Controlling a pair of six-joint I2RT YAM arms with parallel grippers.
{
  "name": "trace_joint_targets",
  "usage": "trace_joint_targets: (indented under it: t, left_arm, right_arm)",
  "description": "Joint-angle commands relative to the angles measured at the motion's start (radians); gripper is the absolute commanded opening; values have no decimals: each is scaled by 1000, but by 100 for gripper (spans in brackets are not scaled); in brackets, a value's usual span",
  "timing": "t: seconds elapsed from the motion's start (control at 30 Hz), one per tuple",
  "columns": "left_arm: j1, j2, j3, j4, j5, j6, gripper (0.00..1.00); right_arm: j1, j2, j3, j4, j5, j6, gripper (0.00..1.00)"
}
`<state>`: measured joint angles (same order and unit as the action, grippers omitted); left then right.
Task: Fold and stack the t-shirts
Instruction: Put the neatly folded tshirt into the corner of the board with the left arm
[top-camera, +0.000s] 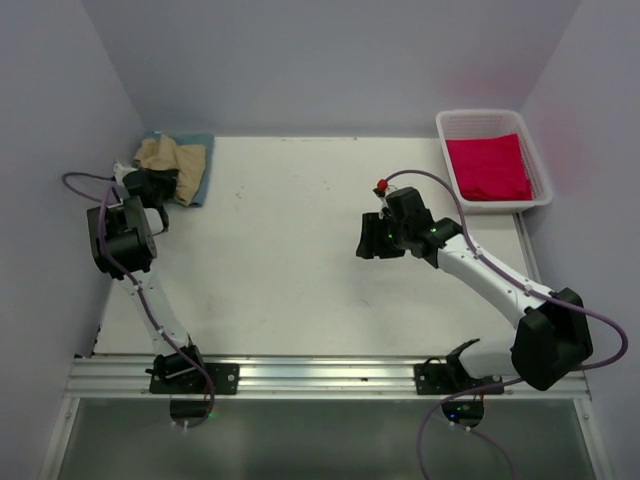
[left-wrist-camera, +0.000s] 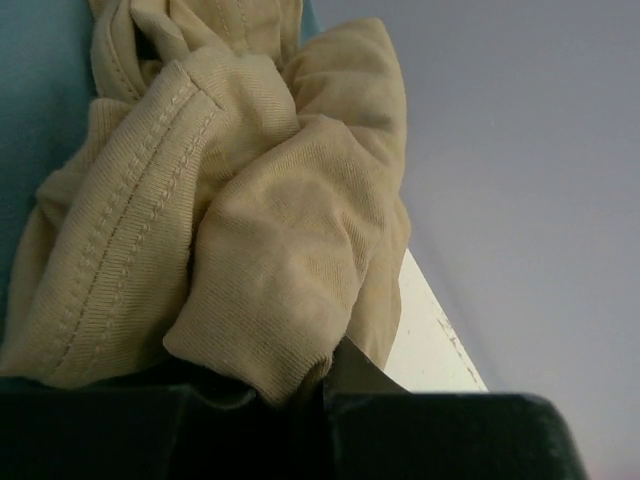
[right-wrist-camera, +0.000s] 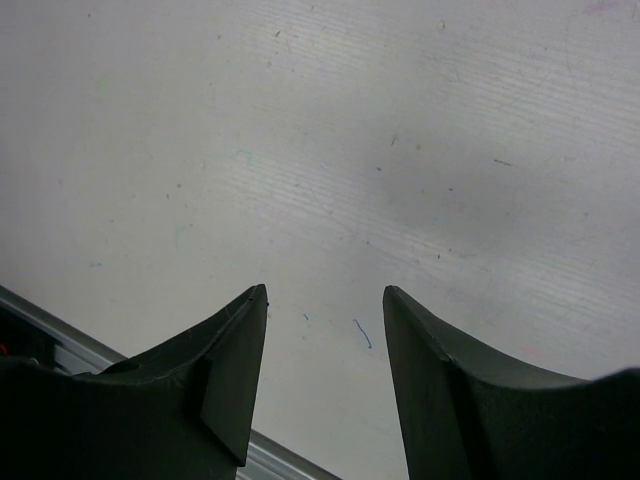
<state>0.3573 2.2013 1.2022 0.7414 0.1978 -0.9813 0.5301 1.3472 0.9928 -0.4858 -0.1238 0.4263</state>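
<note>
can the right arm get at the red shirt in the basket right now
Probably yes: the right arm's fingers are open and empty, and the red shirt lies uncovered in the white basket on its side.

tan t-shirt (top-camera: 165, 155) 1; teal t-shirt (top-camera: 203, 172) 1; red t-shirt (top-camera: 487, 168) 1; basket (top-camera: 478, 117) 1; table (top-camera: 290, 235) 1

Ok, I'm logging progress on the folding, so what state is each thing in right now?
teal t-shirt: flat, mostly covered
tan t-shirt: crumpled, atop the teal t-shirt
white basket: upright, one shirt inside
red t-shirt: folded, in the white basket
left fingers: shut on the tan t-shirt
right fingers: open, empty, over the table
</note>
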Motion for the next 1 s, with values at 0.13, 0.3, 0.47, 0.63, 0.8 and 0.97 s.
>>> trace_joint_targets:
  t: [0.13,0.3,0.47,0.63,0.8,0.97]
  left_arm:
    - [-9,-92,-104,101,-1,-155,20]
    - [-14,-274,-255,141,-76,-189,69]
    - [-53,-607,-352,-67,-263,-165,77]
    - [-133,-848,-331,-316,-391,-157,78]
    - [-162,-804,-334,-122,-321,-77,35]
    - [-139,-531,-130,-96,-169,-33,0]
  right_arm:
    - [2,-42,-39,21,-27,0,55]
    - [1,-39,-65,45,-37,-1,56]
    - [2,-28,-80,73,-53,2,56]
    - [1,-23,-100,108,-66,14,56]
    - [1,-29,-120,137,-92,20,45]
    - [1,-60,-154,154,-112,28,1]
